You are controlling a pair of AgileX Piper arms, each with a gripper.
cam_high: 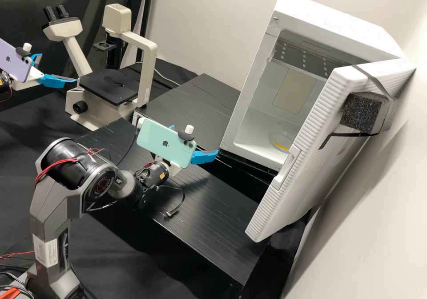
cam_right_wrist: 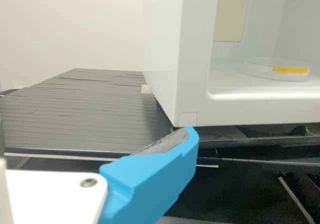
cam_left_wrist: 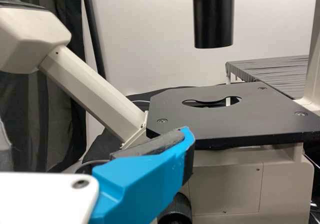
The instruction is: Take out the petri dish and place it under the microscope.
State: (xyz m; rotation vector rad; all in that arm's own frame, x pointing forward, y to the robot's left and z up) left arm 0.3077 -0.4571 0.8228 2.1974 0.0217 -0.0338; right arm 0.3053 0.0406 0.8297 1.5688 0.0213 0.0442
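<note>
Now, from my place in the room, I am counting two arms. The right arm [cam_high: 55, 205] is bending at its elbow, and its gripper end is pointing toward the white cabinet [cam_high: 331, 21]. The right gripper [cam_high: 205, 156] is hanging outside the cabinet, near its lower front corner, opposite to the door [cam_high: 269, 210]; its two fingers are standing wide apart and are holding nothing. The left gripper [cam_high: 55, 81] is hanging well apart from the cabinet, farther from it than the microscope stage [cam_high: 106, 87]; its two fingers are also standing wide apart, and they are holding nothing.

One petri dish [cam_right_wrist: 272, 75], with one yellow label [cam_right_wrist: 291, 70], is lying flat inside the cabinet, on its floor. One door is standing open at the cabinet and is carrying one black foam block [cam_high: 361, 112]. One microscope [cam_high: 147, 70], with two eyepieces [cam_high: 50, 14], is standing well apart from the cabinet. Two phones are riding on the arms: the green phone [cam_high: 155, 145] nearer to the cabinet, the purple phone [cam_high: 15, 63] farther.
</note>
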